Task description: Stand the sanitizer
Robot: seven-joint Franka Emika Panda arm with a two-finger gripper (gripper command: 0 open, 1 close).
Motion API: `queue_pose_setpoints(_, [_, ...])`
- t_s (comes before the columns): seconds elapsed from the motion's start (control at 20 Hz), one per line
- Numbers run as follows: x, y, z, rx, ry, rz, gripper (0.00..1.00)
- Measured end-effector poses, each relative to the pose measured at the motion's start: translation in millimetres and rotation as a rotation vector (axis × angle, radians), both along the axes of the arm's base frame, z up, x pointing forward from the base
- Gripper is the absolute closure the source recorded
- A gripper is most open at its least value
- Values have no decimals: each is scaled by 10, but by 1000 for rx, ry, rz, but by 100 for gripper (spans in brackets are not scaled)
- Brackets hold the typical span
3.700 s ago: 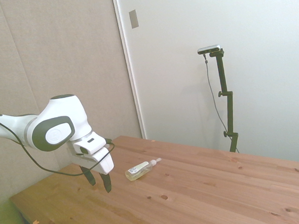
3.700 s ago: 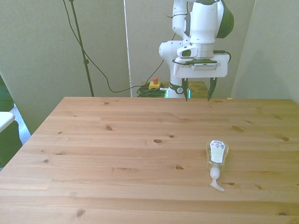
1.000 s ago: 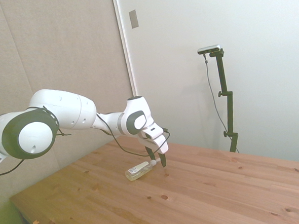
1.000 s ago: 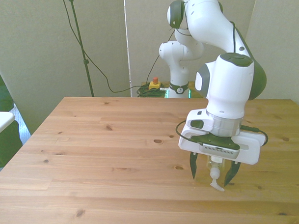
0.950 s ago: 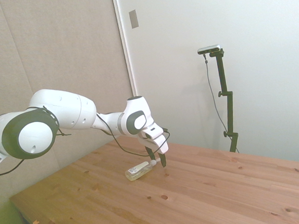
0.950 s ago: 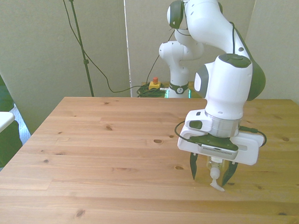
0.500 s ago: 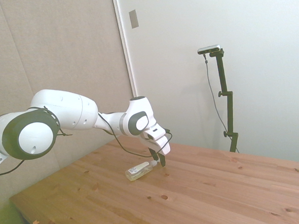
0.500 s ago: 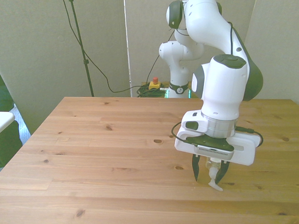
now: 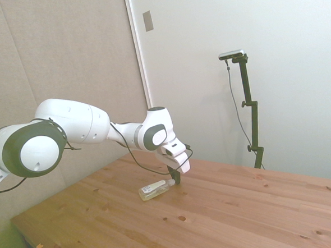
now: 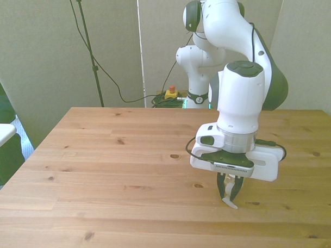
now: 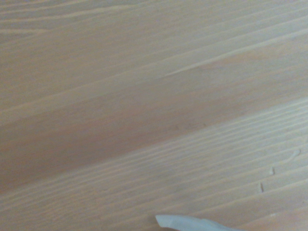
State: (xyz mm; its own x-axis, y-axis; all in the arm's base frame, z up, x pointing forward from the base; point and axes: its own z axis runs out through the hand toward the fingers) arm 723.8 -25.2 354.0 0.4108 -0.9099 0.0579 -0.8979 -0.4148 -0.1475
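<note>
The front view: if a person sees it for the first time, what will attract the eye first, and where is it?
The big white arm dominates, reaching down over the wooden table toward the front view's right. Its hand is shut on the white pump nozzle of the sanitizer, which in the side view lies flat on its side.

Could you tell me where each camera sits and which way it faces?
Side view: beside the table, looking across; the arm enters from the left, gripper at the lying sanitizer's pump.
Front view: across the table, facing the robot's base; gripper closed on the nozzle.
Wrist view: close above the wood; no robot parts.
Shared: sanitizer nozzle, table.
</note>
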Motion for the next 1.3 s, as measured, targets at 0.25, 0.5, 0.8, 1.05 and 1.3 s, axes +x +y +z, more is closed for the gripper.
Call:
queue_pose_setpoints(0.25, [31, -20, 79, 1, -32, -16, 100])
queue_pose_setpoints(0.5, [31, 2, 488, -17, -166, -61, 100])
queue_pose_setpoints(0.8, [-247, 227, 988, -115, -352, -115, 100])
queue_pose_setpoints(1.05, [-484, 309, 1118, -209, -496, -188, 100])
queue_pose_setpoints(1.3, [-587, 354, 1061, -306, -615, -268, 100])
